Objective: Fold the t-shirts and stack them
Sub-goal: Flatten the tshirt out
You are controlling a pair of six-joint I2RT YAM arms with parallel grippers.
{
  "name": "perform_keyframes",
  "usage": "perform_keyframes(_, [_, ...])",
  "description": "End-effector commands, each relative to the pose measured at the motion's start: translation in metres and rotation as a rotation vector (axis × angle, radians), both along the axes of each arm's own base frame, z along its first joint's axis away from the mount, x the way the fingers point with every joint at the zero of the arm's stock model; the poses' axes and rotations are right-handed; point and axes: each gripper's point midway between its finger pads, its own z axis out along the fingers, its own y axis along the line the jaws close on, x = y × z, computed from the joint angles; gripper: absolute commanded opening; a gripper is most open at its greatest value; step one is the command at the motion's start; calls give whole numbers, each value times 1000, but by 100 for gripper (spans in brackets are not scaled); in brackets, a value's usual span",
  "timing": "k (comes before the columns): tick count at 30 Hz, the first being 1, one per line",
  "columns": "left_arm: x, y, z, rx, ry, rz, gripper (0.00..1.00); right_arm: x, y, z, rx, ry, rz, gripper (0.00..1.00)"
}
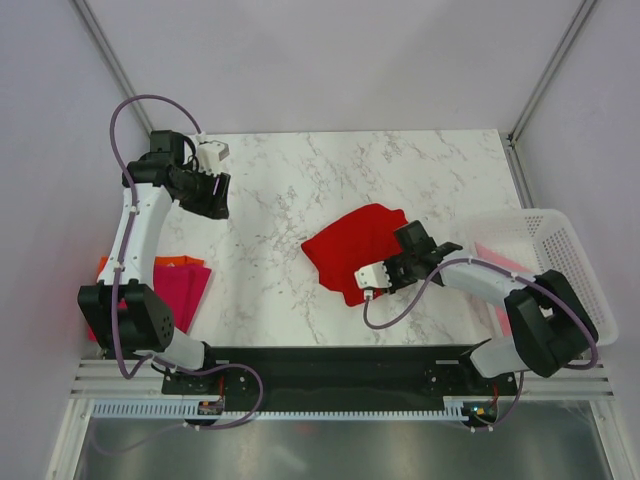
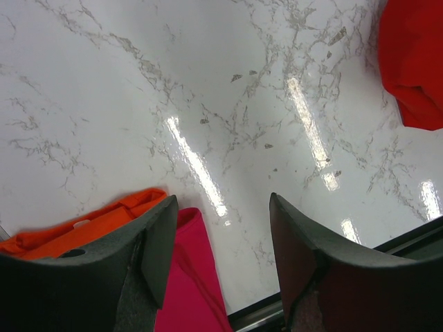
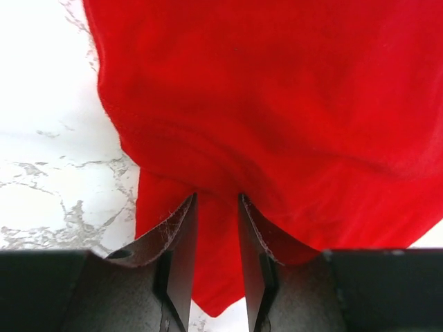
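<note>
A bright red t-shirt lies crumpled at the middle of the marble table. My right gripper is down at its near right edge. In the right wrist view the red t-shirt fills the frame, and the right gripper has its jaws half closed but still apart, a fold of red cloth lying between the fingertips. My left gripper hangs open above the table's far left, holding nothing. Its wrist view shows the left gripper over bare marble, with the orange t-shirt and magenta t-shirt below.
The folded orange t-shirt and magenta t-shirt lie stacked at the table's left edge. A white perforated basket stands at the right edge with pale pink cloth in it. A black rail runs along the near edge.
</note>
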Motion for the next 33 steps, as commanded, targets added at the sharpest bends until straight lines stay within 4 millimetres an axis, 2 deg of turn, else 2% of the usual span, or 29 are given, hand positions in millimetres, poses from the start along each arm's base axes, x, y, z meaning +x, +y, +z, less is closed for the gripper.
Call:
perform_keyframes(1, [4, 5, 7, 27, -36, -17, 63, 21, 10, 11, 18, -55, -21, 37])
perform_keyframes(6, [9, 4, 8, 22, -37, -20, 63, 24, 9, 6, 9, -46, -43, 31])
perform_keyframes(8, [10, 3, 7, 19, -34, -20, 63, 26, 10, 7, 13, -45, -54, 23])
perform_keyframes(9, [9, 3, 7, 16, -34, -19, 63, 28, 11, 8, 22, -43, -66, 15])
perform_keyframes(11, [9, 3, 8, 17, -35, -19, 63, 30, 13, 10, 27, -43, -79, 4])
perform_keyframes(12, [9, 3, 8, 16, -36, -19, 63, 33, 13, 13, 34, -51, -86, 2])
perform_keyframes(19, [11, 0, 9, -1, -38, -25, 63, 33, 18, 26, 71, -46, -104, 0])
perform_keyframes(22, [11, -1, 14, -6, -50, -27, 63, 43, 29, 65, 148, -108, -111, 0])
perform_keyframes(23, [11, -2, 15, -10, -53, -28, 63, 44, 36, 89, 209, -126, -116, 0])
perform_keyframes(24, [11, -3, 19, -12, -64, -31, 63, 53, 44, 122, 262, -161, -121, 0])
perform_keyframes(26, [11, -5, 22, -22, -74, -38, 63, 60, 55, 163, 349, -187, -146, 0])
perform_keyframes(27, [10, -6, 24, -29, -78, -39, 63, 68, 62, 202, 405, -236, -142, 0])
perform_keyframes(28, [10, -6, 26, -30, -82, -37, 63, 72, 66, 221, 434, -257, -141, 0])
perform_keyframes(29, [10, -8, 28, -37, -88, -43, 63, 79, 71, 252, 483, -292, -152, 0])
perform_keyframes(31, [10, -11, 32, -53, -97, -52, 62, 87, 74, 270, 487, -312, -151, 0])
perform_keyframes(33, [11, -10, 31, -49, -95, -48, 63, 96, 73, 267, 429, -288, -166, 1])
